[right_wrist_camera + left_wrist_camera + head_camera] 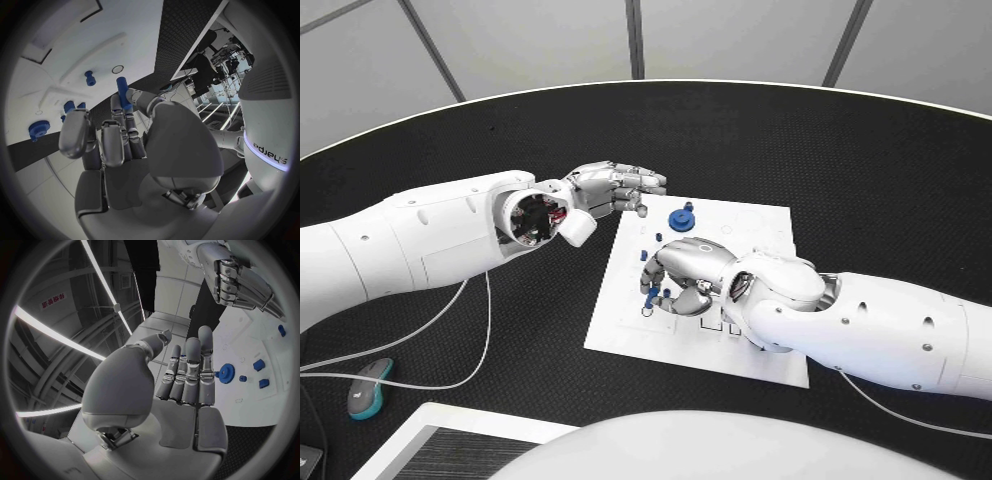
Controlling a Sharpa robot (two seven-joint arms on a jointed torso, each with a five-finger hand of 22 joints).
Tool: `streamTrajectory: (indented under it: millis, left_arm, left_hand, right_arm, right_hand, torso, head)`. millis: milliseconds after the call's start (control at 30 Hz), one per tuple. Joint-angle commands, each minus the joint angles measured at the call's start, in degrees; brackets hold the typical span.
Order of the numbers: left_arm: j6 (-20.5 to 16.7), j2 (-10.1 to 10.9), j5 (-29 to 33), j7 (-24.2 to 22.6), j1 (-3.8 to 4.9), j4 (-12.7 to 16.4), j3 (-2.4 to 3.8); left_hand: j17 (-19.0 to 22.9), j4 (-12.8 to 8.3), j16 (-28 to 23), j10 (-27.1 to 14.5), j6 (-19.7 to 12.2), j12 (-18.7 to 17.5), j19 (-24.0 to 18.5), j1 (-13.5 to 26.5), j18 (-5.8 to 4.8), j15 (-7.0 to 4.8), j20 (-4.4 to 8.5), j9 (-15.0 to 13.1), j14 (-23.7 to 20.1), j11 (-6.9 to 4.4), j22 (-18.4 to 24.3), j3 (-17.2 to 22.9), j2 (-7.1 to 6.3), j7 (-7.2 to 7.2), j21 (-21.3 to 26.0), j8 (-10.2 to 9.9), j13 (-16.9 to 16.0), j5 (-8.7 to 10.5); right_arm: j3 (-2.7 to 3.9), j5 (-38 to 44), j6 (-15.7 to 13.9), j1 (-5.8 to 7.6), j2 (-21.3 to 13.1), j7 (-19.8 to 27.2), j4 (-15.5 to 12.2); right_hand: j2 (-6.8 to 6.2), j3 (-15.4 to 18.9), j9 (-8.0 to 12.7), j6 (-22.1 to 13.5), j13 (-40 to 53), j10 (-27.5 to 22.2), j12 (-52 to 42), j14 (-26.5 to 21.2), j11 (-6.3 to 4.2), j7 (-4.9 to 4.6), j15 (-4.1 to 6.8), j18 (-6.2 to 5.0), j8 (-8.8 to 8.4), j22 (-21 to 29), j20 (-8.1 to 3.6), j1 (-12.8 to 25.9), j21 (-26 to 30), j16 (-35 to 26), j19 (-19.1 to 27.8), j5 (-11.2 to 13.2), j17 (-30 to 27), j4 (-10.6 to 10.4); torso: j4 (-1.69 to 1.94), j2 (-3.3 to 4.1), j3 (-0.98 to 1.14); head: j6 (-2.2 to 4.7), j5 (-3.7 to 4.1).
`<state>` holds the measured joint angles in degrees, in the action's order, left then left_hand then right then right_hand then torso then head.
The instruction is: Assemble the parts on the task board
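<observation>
Currently right hand (692,268) pinches a small blue plastic peg (122,92) over the white task board's (754,225) near-left area. Left hand (610,190) hovers loosely curled, holding nothing. Peg likely light, rigid, slippery; grip mid-shaft.

- The task board (747,225), a flat white rectangular plate with faint dark outlines printed on it, lay in the middle of the black table, turned slightly askew.
- A blue gear-like round part (681,219) with a raised hub sat near the board's far left corner.
- A long blue cylindrical peg (123,92) was pinched upright between the right hand's (687,270) thumb and fingers above the board's left side.
- A small blue spool-shaped part (90,78) lay on the board, apart from the peg.
- Two or three more small blue pieces (70,106) sat close together on the board, partly hidden behind the fingers.
</observation>
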<state>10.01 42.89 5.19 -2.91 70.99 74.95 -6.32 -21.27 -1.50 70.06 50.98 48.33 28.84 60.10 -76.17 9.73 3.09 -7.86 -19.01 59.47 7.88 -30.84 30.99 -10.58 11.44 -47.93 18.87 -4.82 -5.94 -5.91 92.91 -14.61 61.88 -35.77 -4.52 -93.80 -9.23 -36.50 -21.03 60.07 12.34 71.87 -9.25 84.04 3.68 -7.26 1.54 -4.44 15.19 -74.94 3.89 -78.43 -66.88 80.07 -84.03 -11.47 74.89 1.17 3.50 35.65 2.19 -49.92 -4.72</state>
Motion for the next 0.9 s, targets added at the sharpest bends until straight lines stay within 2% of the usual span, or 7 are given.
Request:
streamTrajectory:
  millis: [33,633,900]
  left_arm:
    - [0.0,0.0,0.0,0.0,0.0,0.0,0.0]
    - [0.0,0.1,0.0,0.0,0.0,0.1,0.01]
    - [0.0,0.1,0.0,0.1,0.0,0.1,0.01]
  left_hand:
    - [0.1,0.1,0.0,-0.4,-0.3,0.3,-0.2,-0.2,0.87,0.03,-0.11,-0.1,-0.6,-0.18,0.1,-0.2,0.6,-0.09,0.4,-0.1,-0.1,-0.36]
    - [0.1,0.1,0.0,-0.4,-0.3,0.3,-0.2,-0.2,0.87,0.03,-0.11,-0.1,-0.6,-0.18,0.1,-0.2,0.6,-0.09,0.4,-0.1,-0.1,-0.36]
    - [0.1,0.1,0.0,-0.4,-0.3,0.3,-0.2,-0.2,0.87,0.03,-0.11,-0.1,-0.6,-0.18,0.1,-0.2,0.6,-0.09,0.4,-0.1,-0.1,-0.36]
  right_arm:
    - [-0.03,0.0,0.3,-0.11,0.2,0.0,0.2]
    - [-0.2,0.0,0.9,-0.39,1.0,-0.2,1.2]
    - [-0.21,0.0,1.0,-0.4,1.5,-0.3,1.8]
  right_hand:
    - [0.1,-0.1,-0.1,0.1,0.0,1.3,-0.2,3.0,-0.84,-0.18,0.35,-0.28,0.07,-0.3,-0.32,-0.4,0.2,0.0,-0.9,-0.3,0.0,0.3]
    - [0.14,-0.2,-0.1,0.0,0.1,1.3,-0.2,2.9,-0.8,-0.22,0.31,-0.28,0.02,-0.3,-0.31,-0.4,0.2,0.0,-0.9,-0.4,0.0,0.4]
    - [0.14,-0.2,-0.1,0.0,0.1,1.3,-0.2,2.9,-0.8,-0.22,0.31,-0.28,0.02,-0.3,-0.31,-0.4,0.2,0.0,-0.9,-0.4,0.0,0.4]
  torso:
    - [0.03,0.03,0.01]
    - [0.05,-0.01,-0.08]
    - [0.02,-0.03,-0.05]
  head:
    - [-0.08,-0.1]
    - [-0.08,-0.39]
    - [-0.08,-0.44]
